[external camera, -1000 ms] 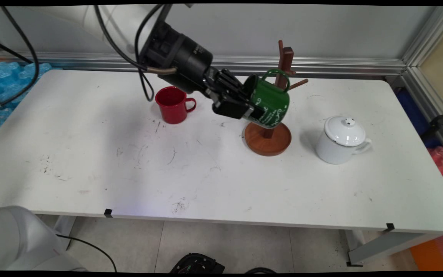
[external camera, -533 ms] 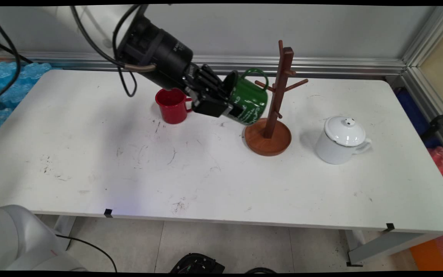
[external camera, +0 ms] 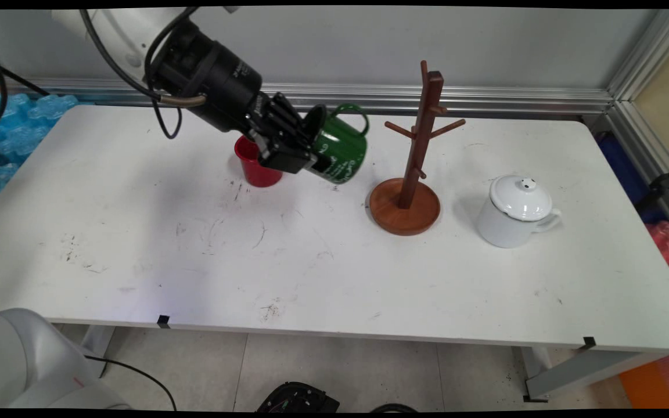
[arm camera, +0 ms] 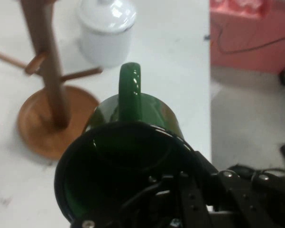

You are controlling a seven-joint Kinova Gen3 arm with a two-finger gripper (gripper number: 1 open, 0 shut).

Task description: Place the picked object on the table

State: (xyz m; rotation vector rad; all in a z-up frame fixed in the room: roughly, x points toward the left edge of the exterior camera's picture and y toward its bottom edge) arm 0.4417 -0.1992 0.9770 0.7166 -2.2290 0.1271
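My gripper (external camera: pixel 311 152) is shut on the rim of a green enamel mug (external camera: pixel 343 148), which hangs tilted in the air with its handle up. In the hand view the green mug (arm camera: pixel 128 156) fills the middle, its dark mouth facing the camera, with the gripper (arm camera: pixel 168 209) clamped on its lower rim. A wooden mug tree (external camera: pixel 416 157) stands on its round base to the right, apart from the mug, its pegs bare. A red mug (external camera: pixel 256 162) stands on the table just behind and left of the gripper, partly hidden by it.
A white lidded enamel pot (external camera: pixel 514 212) stands right of the mug tree; the white pot (arm camera: pixel 106 31) and the tree (arm camera: pixel 47 80) show in the hand view too. Blue packaging (external camera: pixel 15 125) lies beyond the table's left end. The wall rail runs behind.
The gripper has carried the green mug left, away from the mug tree's pegs, and now hangs in front of the red mug. Tree and white pot have not moved.
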